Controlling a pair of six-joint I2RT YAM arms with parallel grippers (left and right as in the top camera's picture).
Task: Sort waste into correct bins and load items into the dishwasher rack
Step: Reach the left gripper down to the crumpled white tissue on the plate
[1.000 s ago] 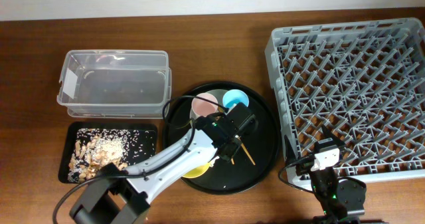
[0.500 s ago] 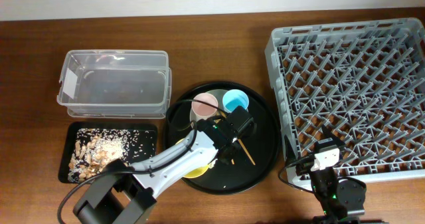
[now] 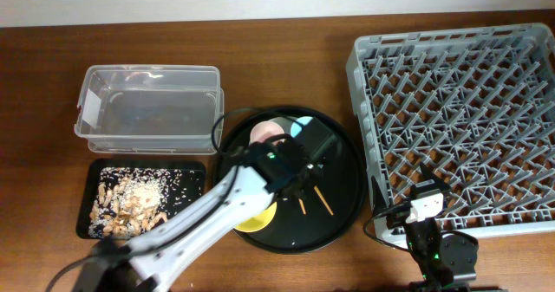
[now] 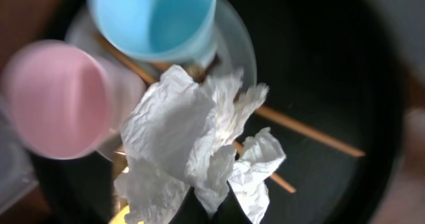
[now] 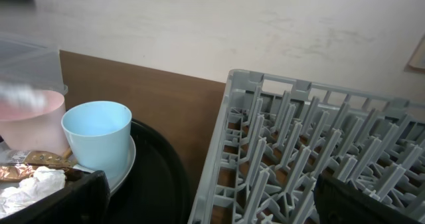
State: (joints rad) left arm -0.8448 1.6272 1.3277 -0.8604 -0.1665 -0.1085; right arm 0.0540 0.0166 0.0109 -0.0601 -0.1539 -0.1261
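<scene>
L gripper point(image 4: 207, 209), btm ctr of wrist view: fingers pressed together on the lower edge of a crumpled white napkin point(image 4: 192, 141), which spreads up-frame over the chopsticks point(image 4: 312, 134). Chopsticks lie flat on the round black tray point(image 4: 332, 58), long axis upper left to lower right. Beyond: pink cup point(image 4: 56, 98) at left, blue cup point(image 4: 153, 18) at top on the grey plate point(image 4: 232, 48), both mouth-up. R gripper point(image 3: 425, 188), lower right in overhead view, fingers spread wide, at the rack's point(image 3: 460, 110) front edge.

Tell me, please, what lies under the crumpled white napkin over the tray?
Two wooden chopsticks cross beneath the napkin, over the grey plate and round black tray. Their middle stretch is covered by the paper.
</scene>
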